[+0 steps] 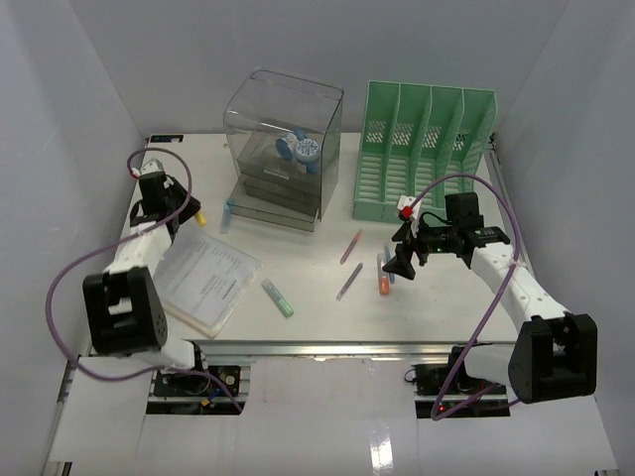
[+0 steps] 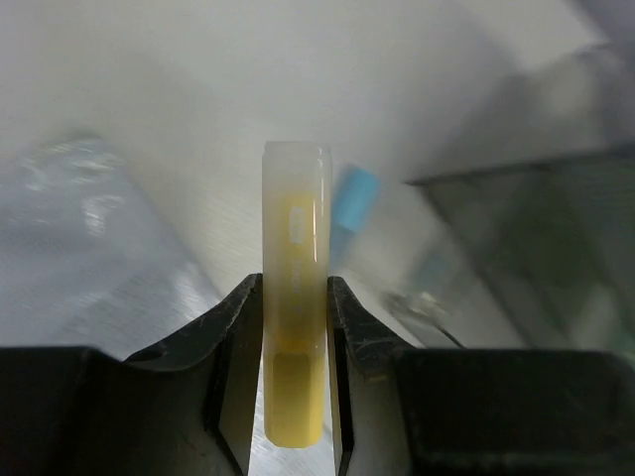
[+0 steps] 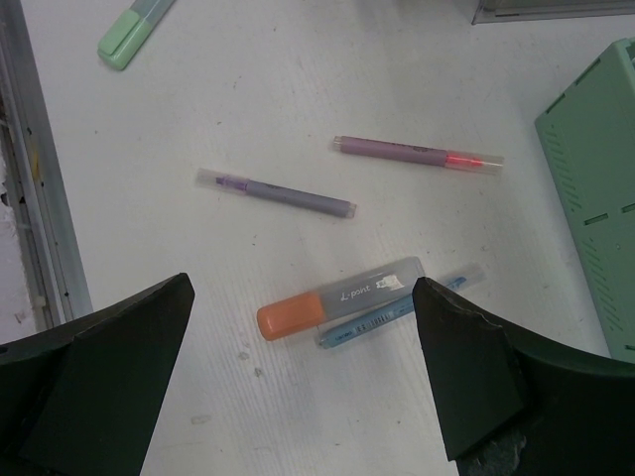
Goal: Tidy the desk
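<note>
Close up, the left gripper is clamped on a yellow highlighter. Its two dark, scuffed fingers press the smooth, translucent barrel from both sides, and the rounded clear cap points away from the wrist. Just beyond lies a blurred blue-capped marker. To the right is the smoky clear wall of a drawer box.

From above, this gripper sits at the far left of the desk, a large flat white tabletop filling the middle of the overhead view. An aluminium rail runs along its near edge. Beside the left arm lies a clear plastic document sleeve holding printed sheets.

The right gripper hangs with its black, wedge-shaped fingers spread wide, holding nothing. Below the gap lies an orange highlighter with a grey barrel, and touching it is a slim blue pen. Farther off are a thin purple pen and, apart from it, a red-tipped purple pen. A pale green highlighter lies nearer the rail.

A mint-green slotted file rack stands upright at the back right of the desk, next to the drawer box.
</note>
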Tool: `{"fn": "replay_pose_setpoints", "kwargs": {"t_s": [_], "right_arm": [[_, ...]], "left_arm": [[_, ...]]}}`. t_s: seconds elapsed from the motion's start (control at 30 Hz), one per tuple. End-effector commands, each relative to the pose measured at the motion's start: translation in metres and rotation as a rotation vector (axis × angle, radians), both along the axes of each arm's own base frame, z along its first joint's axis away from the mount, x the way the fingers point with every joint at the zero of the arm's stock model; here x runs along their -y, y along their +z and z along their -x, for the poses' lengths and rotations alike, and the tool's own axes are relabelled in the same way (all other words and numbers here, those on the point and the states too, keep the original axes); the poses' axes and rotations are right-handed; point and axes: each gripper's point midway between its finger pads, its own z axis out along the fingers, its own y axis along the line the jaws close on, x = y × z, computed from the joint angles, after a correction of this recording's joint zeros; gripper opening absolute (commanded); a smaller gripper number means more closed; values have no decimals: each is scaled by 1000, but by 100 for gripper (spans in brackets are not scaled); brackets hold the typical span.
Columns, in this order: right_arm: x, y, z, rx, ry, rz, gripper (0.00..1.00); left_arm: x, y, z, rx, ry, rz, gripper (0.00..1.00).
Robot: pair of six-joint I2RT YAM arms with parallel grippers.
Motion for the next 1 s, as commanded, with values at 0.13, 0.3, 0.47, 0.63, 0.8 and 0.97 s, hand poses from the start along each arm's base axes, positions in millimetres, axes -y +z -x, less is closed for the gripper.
{"fn": "replay_pose_setpoints", "kwargs": {"t_s": [0.13,0.3,0.47,0.63,0.8,0.97], "right_arm": [[-3,0,2,-12,24,-22,98],[-3,0,1,-5,7,-23,98],[-2,1,2,5,2,-25,98],[-6,2,6,-9,16,-41,98],[-36,13,24,41,130,-38,98],[-80,1,41,42,208,101,98]], "left_arm": [[137,84,23,210,-113,660,0],[176,73,-1,134,-61,753,0],[182,62,-22,114,14,786,18],[187,57,-28,124,-3,784,61],[193,61,-26,139,-55,779,83],[198,102,-12,241,-189,716,87]]}}
